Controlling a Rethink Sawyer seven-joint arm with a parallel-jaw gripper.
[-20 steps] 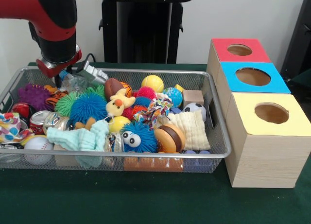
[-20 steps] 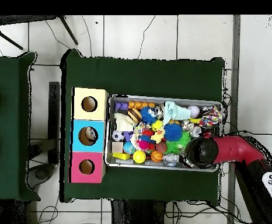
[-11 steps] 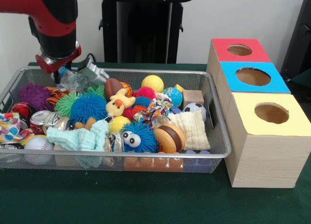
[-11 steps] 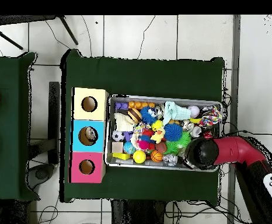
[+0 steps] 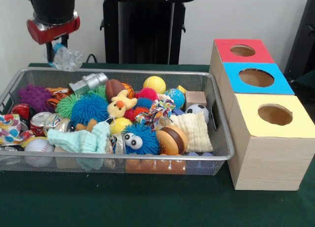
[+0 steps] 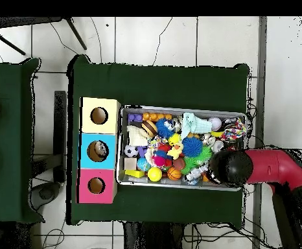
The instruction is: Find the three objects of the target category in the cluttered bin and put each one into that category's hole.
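Observation:
In the front view my gripper [image 5: 57, 53] hangs above the far left corner of the wire mesh bin [image 5: 147, 158], shut on a crumpled clear plastic piece [image 5: 69, 59] held clear of the pile. A crushed silver can [image 5: 88, 82] lies just below it on the toys. Three boxes with round holes stand beside the bin: red [image 5: 241, 49], blue [image 5: 256, 78] and yellow [image 5: 274, 114]. From overhead, the red arm's head [image 6: 231, 167] covers the gripper at the bin's right end [image 6: 243, 130].
The bin is piled with spiky rubber balls [image 5: 88, 108], a yellow ball [image 5: 154, 84], a plush duck [image 5: 118, 106], a toy burger [image 5: 171, 140], a baseball [image 5: 38, 147], cloths and cans. A black stand [image 5: 142, 25] rises behind it.
My gripper has risen out of the bin with the clear plastic piece in it. The silver can that lay against it has stayed behind and settled onto the toys.

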